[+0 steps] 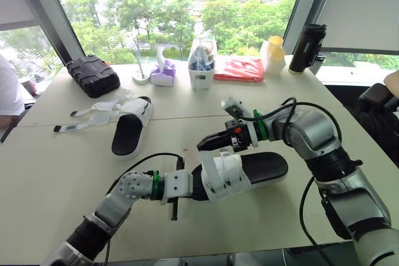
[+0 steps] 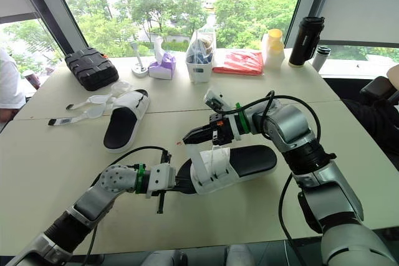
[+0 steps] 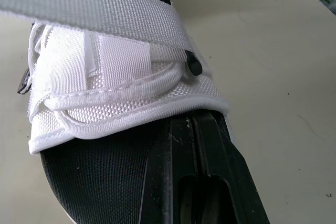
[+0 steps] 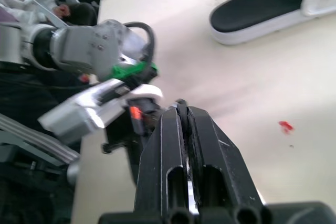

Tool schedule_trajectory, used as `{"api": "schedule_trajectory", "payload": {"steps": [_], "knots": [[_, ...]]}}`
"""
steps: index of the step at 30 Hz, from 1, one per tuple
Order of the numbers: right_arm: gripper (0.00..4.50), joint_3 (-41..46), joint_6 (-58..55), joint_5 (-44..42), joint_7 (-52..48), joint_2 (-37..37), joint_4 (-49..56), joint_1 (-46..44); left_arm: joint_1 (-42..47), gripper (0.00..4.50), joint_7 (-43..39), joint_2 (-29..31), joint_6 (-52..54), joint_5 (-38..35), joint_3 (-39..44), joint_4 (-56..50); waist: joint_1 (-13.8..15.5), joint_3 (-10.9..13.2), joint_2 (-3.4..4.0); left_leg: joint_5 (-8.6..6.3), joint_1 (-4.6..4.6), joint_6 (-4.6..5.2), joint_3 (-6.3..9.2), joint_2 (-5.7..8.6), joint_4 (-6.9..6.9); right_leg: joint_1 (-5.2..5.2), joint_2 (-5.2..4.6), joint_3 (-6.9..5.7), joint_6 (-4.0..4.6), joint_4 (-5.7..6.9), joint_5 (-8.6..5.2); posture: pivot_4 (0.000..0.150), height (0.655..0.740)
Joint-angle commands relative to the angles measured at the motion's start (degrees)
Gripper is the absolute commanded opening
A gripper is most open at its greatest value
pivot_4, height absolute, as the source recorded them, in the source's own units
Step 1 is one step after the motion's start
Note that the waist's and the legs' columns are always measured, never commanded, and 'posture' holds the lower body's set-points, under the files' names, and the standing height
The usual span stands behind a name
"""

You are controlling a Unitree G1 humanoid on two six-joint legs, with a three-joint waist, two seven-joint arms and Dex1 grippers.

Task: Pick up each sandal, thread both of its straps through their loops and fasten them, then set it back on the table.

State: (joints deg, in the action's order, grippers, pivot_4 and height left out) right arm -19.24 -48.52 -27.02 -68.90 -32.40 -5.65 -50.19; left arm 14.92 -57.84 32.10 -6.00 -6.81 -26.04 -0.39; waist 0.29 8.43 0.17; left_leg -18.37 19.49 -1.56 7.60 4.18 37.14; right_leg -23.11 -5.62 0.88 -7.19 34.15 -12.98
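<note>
The near sandal [image 1: 262, 167], black footbed with white straps, lies across the table's middle. My left gripper [image 1: 194, 189] is shut at its toe end; in the left wrist view its fingers [image 3: 202, 150] lie together on the footbed, tips tucked under the white upper [image 3: 121, 93]. My right gripper [image 1: 203, 144] hovers just above the upper, shut on a white strap [image 2: 192, 157] that runs up taut from the sandal. A second sandal [image 1: 131, 128] rests further back on the left, its straps [image 1: 87, 118] lying loose on the table.
Along the far edge stand a black case [image 1: 93, 76], a tissue pack [image 1: 163, 73], a white bag of items [image 1: 202, 61], a red packet [image 1: 240, 68], a yellow-capped bottle [image 1: 274, 51] and a black flask [image 1: 307, 47]. A person's sleeve [image 1: 6, 91] shows at left.
</note>
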Motion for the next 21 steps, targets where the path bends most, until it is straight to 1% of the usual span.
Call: {"api": "schedule_trajectory", "payload": {"steps": [1,7,10,14,18,19,20,21], "knots": [[0.04,0.60,6.88,4.17,0.04,1.10,-5.02,-2.67,-5.53,0.00,-1.37,3.26,5.07,9.87,-6.95,9.66,-0.09,0.00,0.00,0.00,0.00,0.00,0.00,0.00,0.00,0.02,0.00,0.00,0.00,0.00,0.00,0.150,0.7400],[0.04,-1.36,13.93,10.39,0.05,2.49,-13.39,-1.99,-6.12,0.00,-1.11,3.58,5.55,9.52,-6.81,8.79,-0.19,-0.06,0.03,0.00,-0.06,-0.01,0.00,0.00,0.00,0.01,0.02,0.02,0.02,0.02,0.02,0.150,0.7400],[0.04,-2.29,16.65,12.72,0.03,3.28,-15.82,-1.36,-6.31,0.00,-0.96,3.65,5.79,9.33,-6.74,8.51,-0.46,-0.09,0.06,0.01,-0.10,-0.01,0.00,0.00,0.01,0.03,0.02,0.02,0.03,0.03,0.02,0.150,0.7400],[0.04,-4.96,21.07,18.30,2.42,4.84,-21.43,-1.24,-6.51,0.00,-0.80,3.71,6.04,9.07,-6.68,8.16,-1.00,-0.44,0.17,0.01,-0.14,-0.01,0.02,0.00,0.00,0.03,0.03,0.02,0.03,0.03,0.02,0.150,0.7400],[0.04,-6.89,23.92,21.00,0.68,5.37,-22.28,-0.41,-6.57,0.00,-0.55,3.64,6.16,8.86,-6.64,8.13,-1.07,-0.84,0.19,0.01,-0.23,-0.01,0.03,0.00,0.00,0.10,0.04,0.02,0.02,0.04,0.01,0.150,0.7400],[0.64,-6.81,23.94,21.17,0.74,5.72,-22.50,-0.35,-6.54,0.00,-0.49,3.54,6.23,8.91,-6.62,8.16,-1.07,-0.91,0.17,0.00,-0.29,-0.01,0.03,-0.01,0.00,0.15,0.06,0.02,0.00,0.04,-0.01,0.150,0.7400],[0.99,-7.11,25.30,22.15,1.04,5.88,-22.70,-0.18,-6.56,0.00,-0.47,3.46,6.28,8.95,-6.57,8.16,-1.07,-0.92,0.16,0.00,-0.33,-0.01,0.04,-0.01,0.00,0.20,0.06,0.02,-0.05,0.04,-0.05,0.150,0.7400],[1.46,-7.45,27.81,23.74,2.06,6.03,-23.23,-0.04,-6.56,0.00,-0.46,3.40,6.32,8.97,-6.53,8.17,-1.07,-0.93,0.19,0.01,-0.32,-0.01,0.05,-0.01,0.00,0.19,0.07,0.02,-0.05,0.04,-0.08,0.150,0.7400]]}}
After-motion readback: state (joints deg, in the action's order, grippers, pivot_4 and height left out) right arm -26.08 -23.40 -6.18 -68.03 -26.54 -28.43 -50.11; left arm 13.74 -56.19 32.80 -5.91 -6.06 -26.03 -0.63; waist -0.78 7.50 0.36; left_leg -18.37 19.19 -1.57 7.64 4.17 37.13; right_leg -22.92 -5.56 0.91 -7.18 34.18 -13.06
